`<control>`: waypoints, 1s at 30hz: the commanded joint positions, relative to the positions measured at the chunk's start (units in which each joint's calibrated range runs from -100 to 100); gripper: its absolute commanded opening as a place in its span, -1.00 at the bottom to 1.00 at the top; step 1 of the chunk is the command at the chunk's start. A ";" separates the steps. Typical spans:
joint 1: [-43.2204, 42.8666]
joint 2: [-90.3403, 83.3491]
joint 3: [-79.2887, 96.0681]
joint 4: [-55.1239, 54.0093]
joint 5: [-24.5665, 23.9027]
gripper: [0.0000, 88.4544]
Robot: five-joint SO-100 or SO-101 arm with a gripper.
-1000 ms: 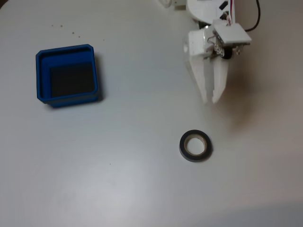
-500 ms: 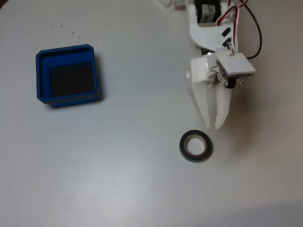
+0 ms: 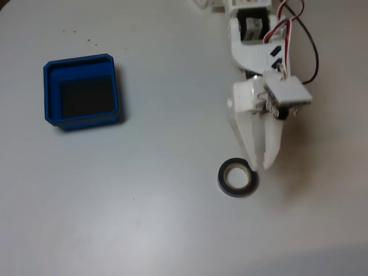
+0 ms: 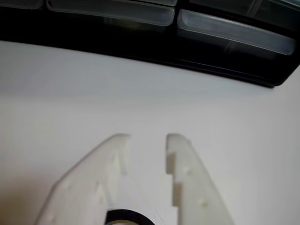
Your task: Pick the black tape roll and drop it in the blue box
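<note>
The black tape roll [image 3: 222, 178] lies flat on the white table, right of centre in the fixed view, its pale core facing up. My white gripper [image 3: 260, 167] points down the picture with its tips at the roll's upper right edge; one tip overlaps the rim. Its fingers stand slightly apart, open, with nothing held. In the wrist view the gripper [image 4: 147, 137] shows a clear gap, and the tape roll's black rim [image 4: 123, 215] peeks in at the bottom edge between the fingers. The blue box [image 3: 80, 61] sits far off at the upper left, its dark floor bare.
Red and black cables [image 3: 311, 49] loop beside the arm at the top right. A dark drawer unit with translucent fronts [image 4: 154, 28] runs along the table's far edge in the wrist view. A few small specks [image 3: 75, 31] dot the table above the box.
The gripper has travelled down the fixed view from well above the tape roll until its tips reach the roll's upper right rim. Roll and box have not moved.
</note>
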State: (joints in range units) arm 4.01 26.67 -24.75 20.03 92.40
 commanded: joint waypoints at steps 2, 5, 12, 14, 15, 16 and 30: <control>-0.44 1.42 -4.18 -1.30 -0.29 -0.98; -0.54 2.59 -4.27 -1.30 -0.29 -0.98; -0.44 4.68 -13.61 -1.30 0.06 -0.98; -0.34 6.27 -17.74 -1.30 0.15 -0.98; -0.34 7.02 -19.45 -1.30 0.15 -0.98; -0.34 7.86 -20.71 -1.30 0.24 -0.98; -0.25 15.47 -22.33 -1.30 0.32 -0.98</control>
State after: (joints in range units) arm 3.22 42.76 -42.69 19.95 92.40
